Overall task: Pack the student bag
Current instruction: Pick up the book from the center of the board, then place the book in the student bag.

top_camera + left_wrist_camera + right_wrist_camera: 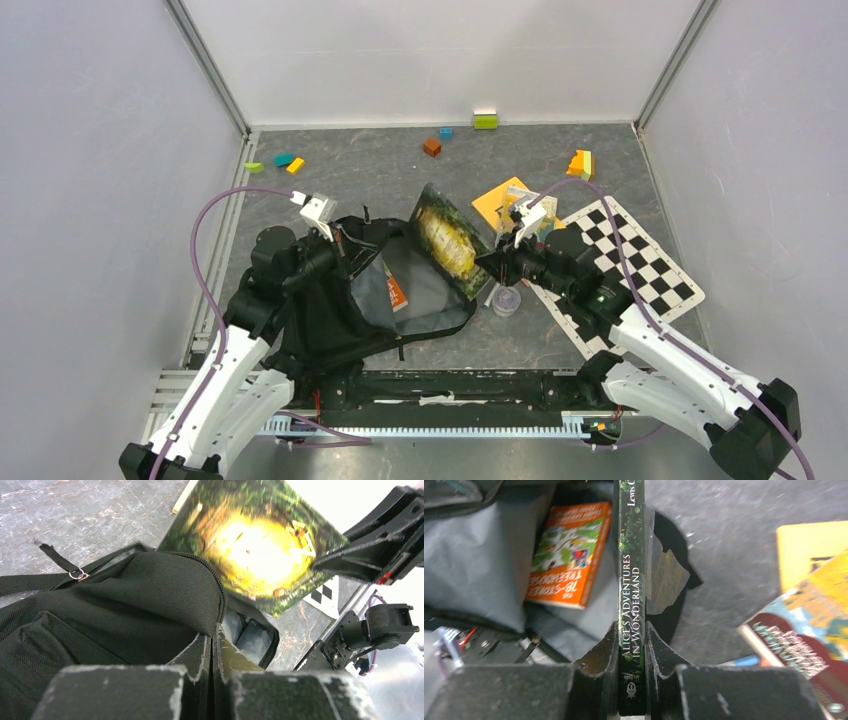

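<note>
- The grey marbled surface carries everything, with pale walls on three sides.
- The student bag lies near the left arm, left of centre. It is open, and its grey lining faces right.
- A black-and-white checkered board lies flat on the right, under the right arm.
- The left gripper has its jaws clenched on the bag's black fabric rim at the opening's left side.
- The right gripper has its jaws grasping a green book by the spine. The spine reads "Alice's Adventures in Wonderland". The book is held tilted over the right edge of the bag's opening.
- An orange book lies inside the bag on the grey lining.
- A yellow book lies flat just beyond the right gripper, near the board's far-left corner.
- A clear round container, perhaps a small cup, sits just right of the bag; it is too small to tell.
- Small coloured blocks are scattered at the far side: a green block against the far wall, a brown block nearer, and an orange-yellow block to the right.
</note>
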`<action>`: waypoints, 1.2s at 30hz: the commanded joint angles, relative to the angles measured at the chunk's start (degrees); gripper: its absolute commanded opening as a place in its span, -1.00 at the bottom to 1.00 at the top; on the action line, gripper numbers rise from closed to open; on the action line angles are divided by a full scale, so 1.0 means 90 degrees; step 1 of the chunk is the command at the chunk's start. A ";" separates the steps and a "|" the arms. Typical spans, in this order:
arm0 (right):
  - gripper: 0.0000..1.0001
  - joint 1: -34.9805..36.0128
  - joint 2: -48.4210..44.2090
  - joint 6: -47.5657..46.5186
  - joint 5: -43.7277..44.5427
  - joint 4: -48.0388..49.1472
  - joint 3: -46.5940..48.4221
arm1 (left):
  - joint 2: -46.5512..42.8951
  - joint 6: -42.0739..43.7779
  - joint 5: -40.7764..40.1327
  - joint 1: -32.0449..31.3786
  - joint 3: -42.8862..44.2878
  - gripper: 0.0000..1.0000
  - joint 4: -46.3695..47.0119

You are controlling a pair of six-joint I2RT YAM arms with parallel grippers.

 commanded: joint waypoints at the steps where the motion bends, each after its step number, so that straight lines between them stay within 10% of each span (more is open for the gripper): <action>1: -1.00 0.0085 -0.0082 0.0890 -0.1629 0.1073 -0.0298 | -0.0130 0.0232 -0.0188 -0.0005 0.0150 -0.96 0.0331; 12: -1.00 0.0122 -0.0417 0.0674 -0.1623 0.0514 0.0259 | -0.0117 0.0242 -0.0219 -0.0005 0.0160 -0.96 0.0311; 36: -1.00 0.1277 0.2587 0.2065 -0.2017 0.2791 -0.0139 | -0.0171 0.0237 -0.0193 -0.0005 0.0155 -0.96 0.0308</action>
